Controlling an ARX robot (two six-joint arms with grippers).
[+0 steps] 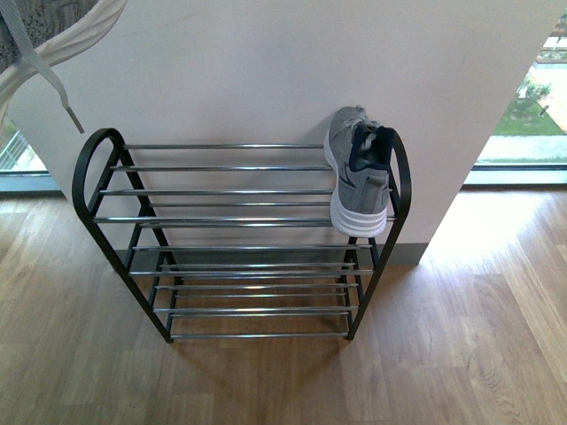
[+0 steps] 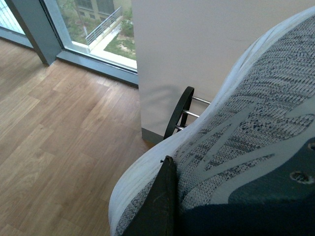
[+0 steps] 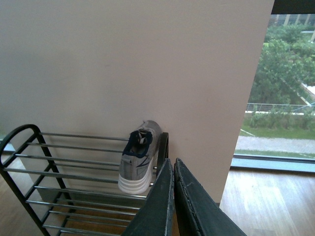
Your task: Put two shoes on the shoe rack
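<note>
One gray sneaker (image 1: 358, 171) lies on the top tier of the shoe rack (image 1: 106, 218) at its right end, toe toward me; the right wrist view shows this sneaker (image 3: 139, 157) too. The second gray sneaker (image 2: 246, 142) fills the left wrist view, held up in the air with my left gripper (image 2: 170, 196) shut on it; its white sole and a dangling lace (image 1: 44, 53) show at the front view's top left corner, above the rack's left end. My right gripper (image 3: 173, 169) is shut and holds nothing, raised in front of the rack's (image 3: 19, 169) right end.
The rack stands against a white wall (image 1: 266, 71) on a wooden floor (image 1: 443, 354). Windows reaching the floor flank the wall on both sides (image 1: 532, 124). The lower tiers and the left part of the top tier (image 1: 204, 190) carry nothing.
</note>
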